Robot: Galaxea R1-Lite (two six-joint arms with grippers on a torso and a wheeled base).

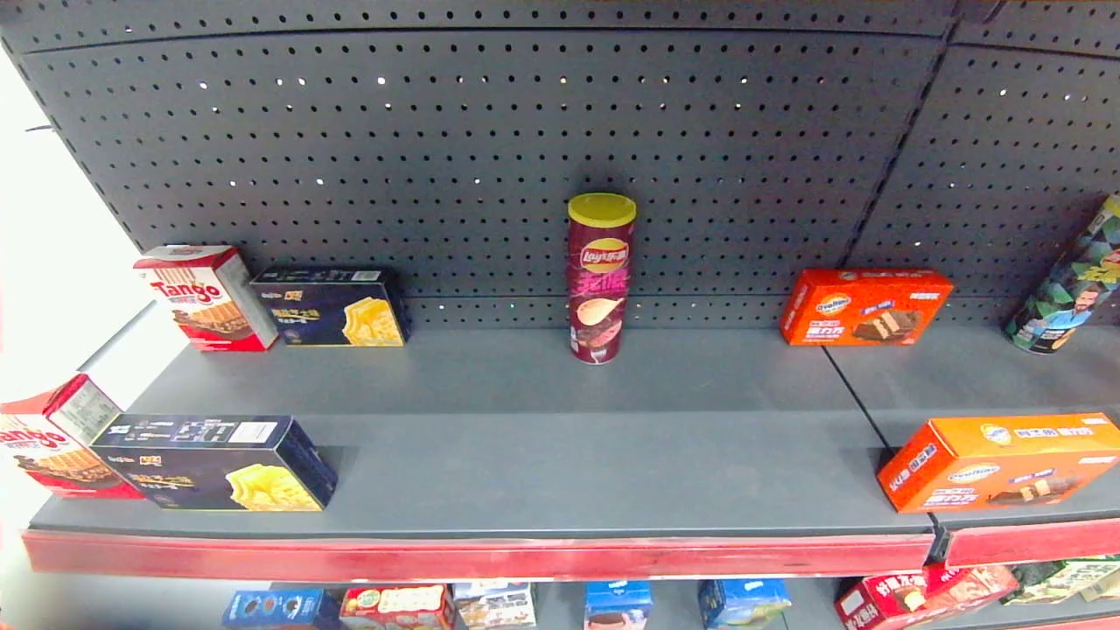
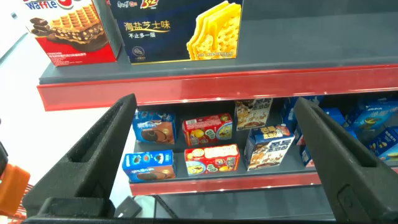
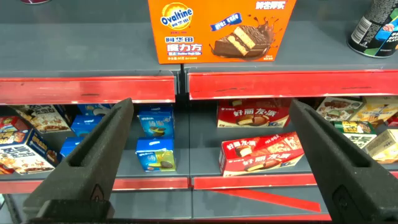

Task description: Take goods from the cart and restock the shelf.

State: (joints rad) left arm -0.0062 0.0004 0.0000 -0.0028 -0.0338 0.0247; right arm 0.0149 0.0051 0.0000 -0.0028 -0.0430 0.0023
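The chip can [image 1: 601, 278] stands upright at the back middle of the shelf [image 1: 525, 455], well behind both sets of jaws. The head view takes it in. The wrist views catch the dark blue box [image 2: 180, 31], the orange box [image 3: 221, 31] and the lower tiers. The left gripper [image 2: 214, 104] and the right gripper [image 3: 211, 107] hang before the red shelf lip, jaws spread wide, holding nothing.

Fairly bright, even light falls on the grey shelf [image 1: 525, 455], so shadows are soft: a faint one behind the chip can [image 1: 600, 280] and a short one right of the dark blue box [image 1: 219, 464]. At the head view's left edge the background burns out to white glare. Pinpoints of light shine through the pegboard [image 1: 525, 131], and straight shelf lines bow toward the edges.
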